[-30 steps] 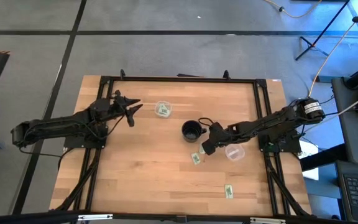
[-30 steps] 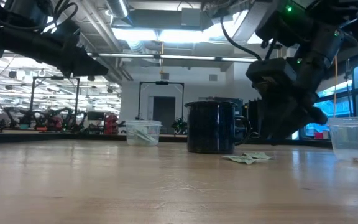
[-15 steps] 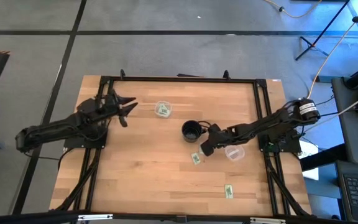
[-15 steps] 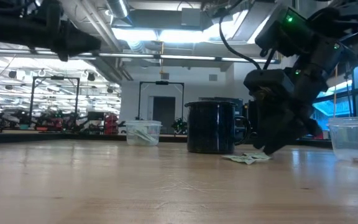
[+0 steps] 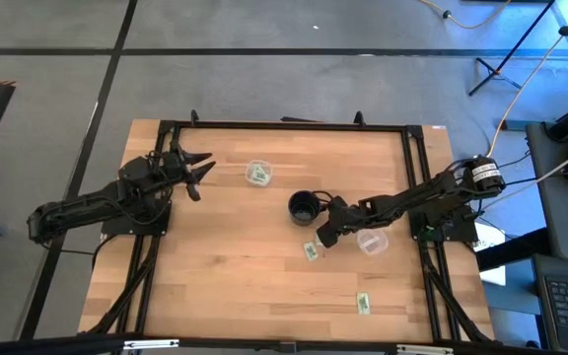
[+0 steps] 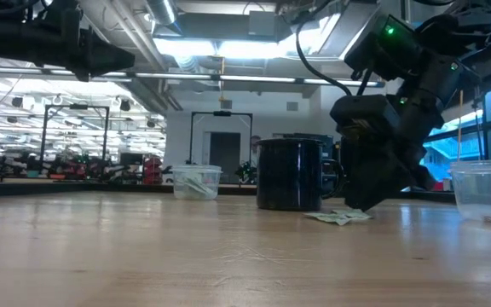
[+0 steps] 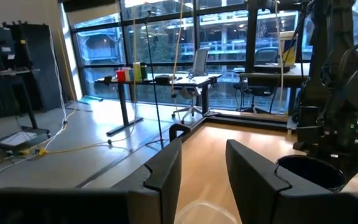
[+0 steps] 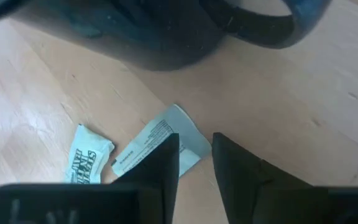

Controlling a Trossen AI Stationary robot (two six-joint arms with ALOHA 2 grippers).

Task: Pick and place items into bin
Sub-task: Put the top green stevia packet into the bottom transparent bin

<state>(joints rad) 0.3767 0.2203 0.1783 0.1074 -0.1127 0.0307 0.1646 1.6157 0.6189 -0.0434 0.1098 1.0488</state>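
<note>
The packets are small flat rectangles, white with green print. I count four: two lying together (image 5: 311, 250) just at 6 o'clock of the black mug (image 5: 304, 207), one alone (image 5: 363, 304) toward 5 o'clock near the worktop (image 5: 235, 286) edge, and one inside the clear cup (image 5: 257, 174) at 10 o'clock of the mug. A second clear cup (image 5: 372, 240) sits at 3 o'clock of the pair. The right pincer (image 8: 194, 158) is down over one of the pair (image 8: 160, 146), fingers narrow, straddling its corner. The left pincer (image 5: 197, 170) hangs above the worktop at 9 o'clock of the first cup, fingers parted, holding nothing.
</note>
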